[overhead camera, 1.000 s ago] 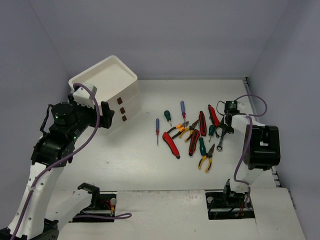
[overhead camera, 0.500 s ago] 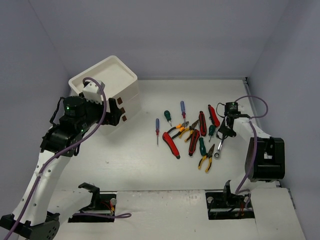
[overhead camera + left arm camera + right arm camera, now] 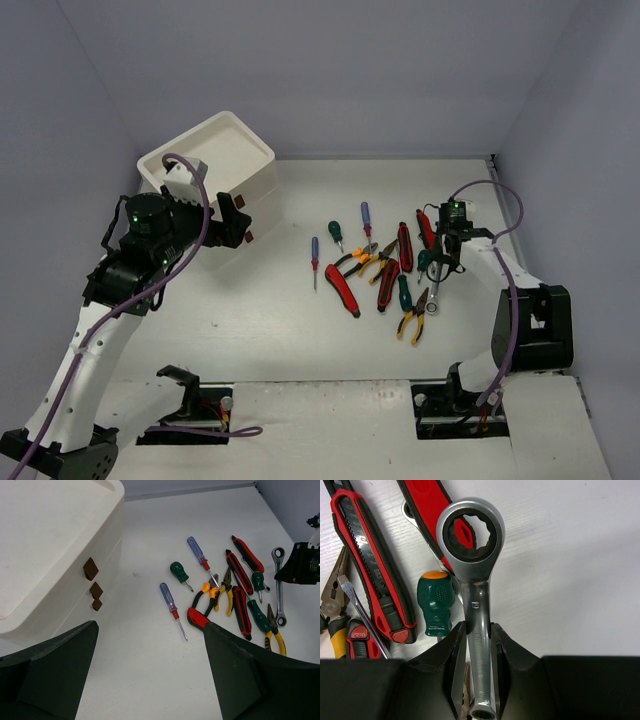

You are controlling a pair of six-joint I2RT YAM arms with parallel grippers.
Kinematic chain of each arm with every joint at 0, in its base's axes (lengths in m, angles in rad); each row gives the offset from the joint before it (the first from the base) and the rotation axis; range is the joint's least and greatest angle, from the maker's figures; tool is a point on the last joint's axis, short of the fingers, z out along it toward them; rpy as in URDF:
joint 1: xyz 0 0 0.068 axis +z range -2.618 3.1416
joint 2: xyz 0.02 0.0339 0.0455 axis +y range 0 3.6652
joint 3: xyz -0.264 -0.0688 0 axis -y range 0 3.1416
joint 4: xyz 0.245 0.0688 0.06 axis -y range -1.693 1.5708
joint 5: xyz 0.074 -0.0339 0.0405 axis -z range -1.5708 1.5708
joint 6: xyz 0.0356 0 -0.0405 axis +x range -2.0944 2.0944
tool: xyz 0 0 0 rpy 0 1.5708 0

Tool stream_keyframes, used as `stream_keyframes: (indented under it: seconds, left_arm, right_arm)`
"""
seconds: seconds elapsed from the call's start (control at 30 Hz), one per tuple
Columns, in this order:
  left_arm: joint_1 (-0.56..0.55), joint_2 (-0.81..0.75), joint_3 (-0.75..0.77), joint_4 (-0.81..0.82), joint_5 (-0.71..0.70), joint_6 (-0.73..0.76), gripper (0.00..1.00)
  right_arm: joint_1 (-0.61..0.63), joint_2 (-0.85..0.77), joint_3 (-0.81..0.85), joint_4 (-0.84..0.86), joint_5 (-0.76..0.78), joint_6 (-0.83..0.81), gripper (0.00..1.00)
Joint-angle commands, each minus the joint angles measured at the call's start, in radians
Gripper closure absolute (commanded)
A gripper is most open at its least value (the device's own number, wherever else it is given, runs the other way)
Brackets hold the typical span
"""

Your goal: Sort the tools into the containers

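Between the fingers of my right gripper sits the shaft of a silver ratchet wrench. Both fingers press against its sides, so this gripper is closed on the wrench. The wrench's ring head reaches out ahead of the fingertips and overlaps a red handle. The wrench is off the bench. Beside the finger on the left of the wrist view lies a stubby green screwdriver, its blade end almost touching that finger. Further to that side are a red-and-black cutter and, at the edge of the view, part of the yellow-black pliers.

My left gripper is spread wide open and holds nothing. The white drawer box stands close ahead of it on its left, with three brown handle tabs on the face turned toward the tools. A blue screwdriver lies on the bench just ahead of the gap between the fingers. The other tools are spread further ahead and to the right.

From above, my left gripper hangs just beside the drawer box. My right gripper is at the far right end of the tool cluster, well apart from the box, with the ratchet wrench reaching toward my base.
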Motion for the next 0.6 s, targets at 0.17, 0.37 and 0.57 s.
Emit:
stream_keyframes:
  seconds: [0.17, 0.37, 0.57]
  left_arm:
    - [-0.008, -0.022, 0.001, 0.090, 0.024, -0.024, 0.16]
    - [-0.008, -0.047, -0.016, 0.087, 0.016, -0.014, 0.16]
    - [-0.008, -0.065, -0.024, 0.080, 0.006, -0.002, 0.16]
  right_arm:
    - [-0.061, 0.092, 0.026, 0.065, 0.061, 0.001, 1.00]
    - [-0.107, 0.220, 0.083, 0.069, 0.074, -0.022, 1.00]
    - [-0.139, 0.303, 0.138, 0.060, -0.003, -0.028, 0.90]
